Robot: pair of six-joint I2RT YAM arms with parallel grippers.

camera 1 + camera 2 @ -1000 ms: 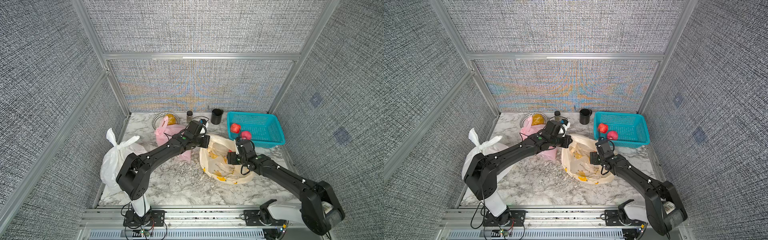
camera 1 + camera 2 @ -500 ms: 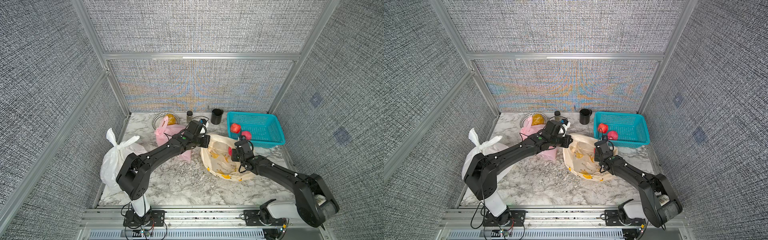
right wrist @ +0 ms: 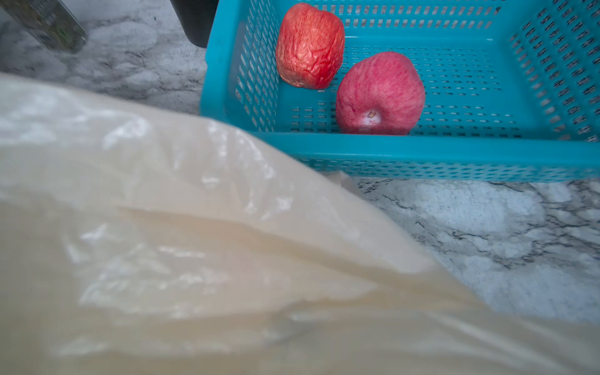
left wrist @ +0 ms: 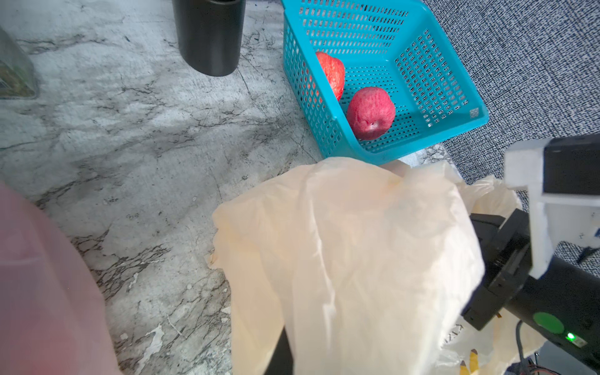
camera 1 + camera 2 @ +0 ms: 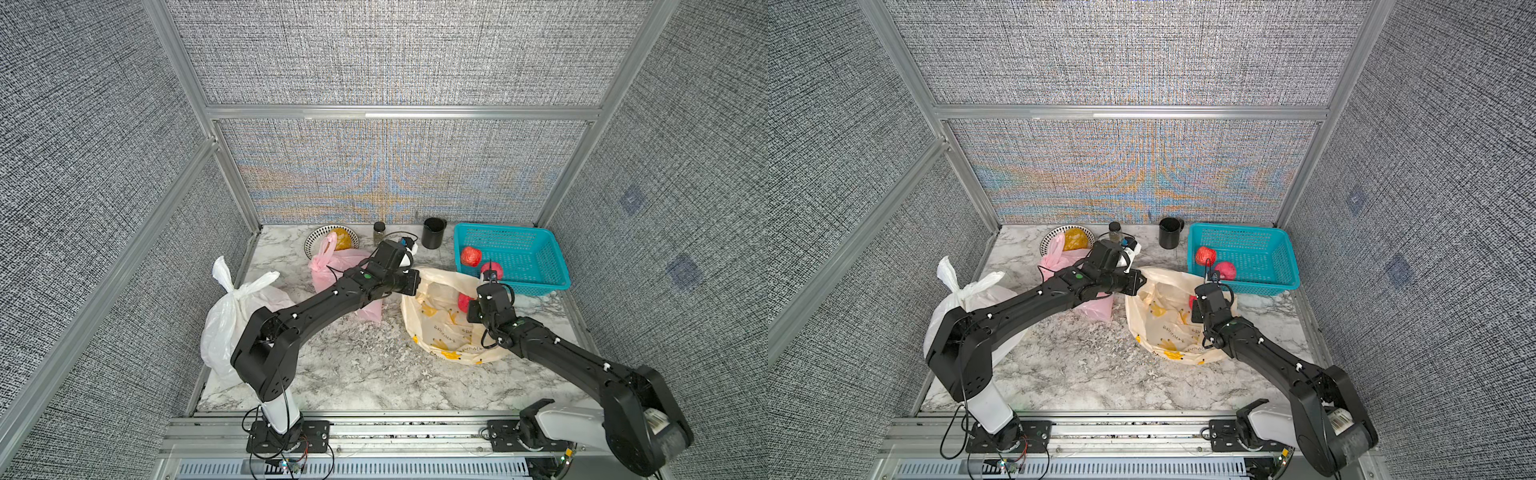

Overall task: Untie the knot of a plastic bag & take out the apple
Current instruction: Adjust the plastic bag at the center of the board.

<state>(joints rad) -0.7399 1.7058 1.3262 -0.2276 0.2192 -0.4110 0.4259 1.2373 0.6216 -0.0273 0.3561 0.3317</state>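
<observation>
The cream plastic bag (image 5: pixel 440 332) (image 5: pixel 1167 328) with yellow prints lies with its mouth wide open; no knot shows on it. My left gripper (image 5: pixel 415 279) (image 5: pixel 1138 281) is starting to open on the bag's far-left rim and holds it up. In the left wrist view the bag film (image 4: pixel 357 243) drapes over the jaws. My right gripper (image 5: pixel 482 293) (image 5: pixel 1208 296) is inside the bag's mouth, shut. Bag film (image 3: pixel 162 243) hides its jaws in the right wrist view. A red apple (image 5: pixel 464 300) (image 5: pixel 1192 302) shows inside the bag, right beside the right gripper.
A teal basket (image 5: pixel 536 266) (image 3: pixel 422 156) just beyond the bag holds two red apples (image 5: pixel 471 256) (image 4: pixel 371 112). A tied pink bag (image 5: pixel 332 270) and a tied white bag (image 5: pixel 237 307) lie under the left arm. A black cup (image 5: pixel 433 232), a jar (image 5: pixel 379 232) and a plate (image 5: pixel 316 239) line the back.
My right gripper has moved towards the basket and has gone from open to shut. The left arm has stayed in place.
</observation>
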